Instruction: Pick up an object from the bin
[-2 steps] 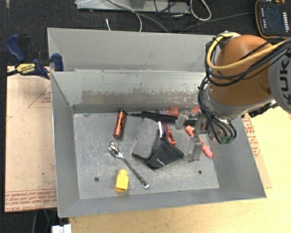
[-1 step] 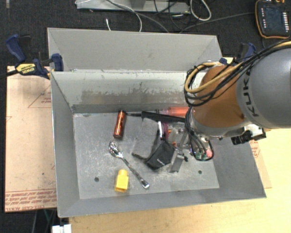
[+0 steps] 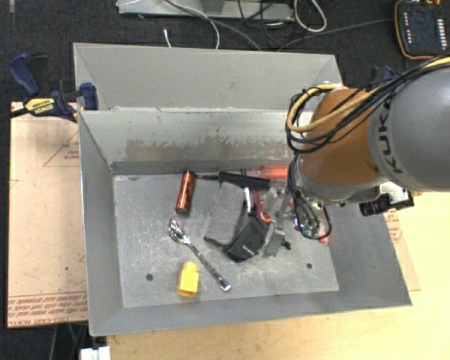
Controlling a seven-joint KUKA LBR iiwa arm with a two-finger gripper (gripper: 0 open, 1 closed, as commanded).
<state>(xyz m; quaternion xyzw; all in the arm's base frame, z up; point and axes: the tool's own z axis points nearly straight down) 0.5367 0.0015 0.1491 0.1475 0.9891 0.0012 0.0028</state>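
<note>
Several loose items share the grey bin (image 3: 97,223) as the robot's gripper (image 3: 274,229) hangs low at the right of the floor, just beside a black folded object (image 3: 244,244) near the middle. Whether the gripper is clenched or released cannot be told beneath the arm's bulk. A metal spoon (image 3: 199,255), a yellow block (image 3: 188,278) and a copper-coloured cylinder (image 3: 184,191) lie apart to the left, and a dark red-tipped tool (image 3: 240,177) lies by the back wall. The likely risk is a grasp on the black object's edge alone, letting it tip or slip free.
</note>
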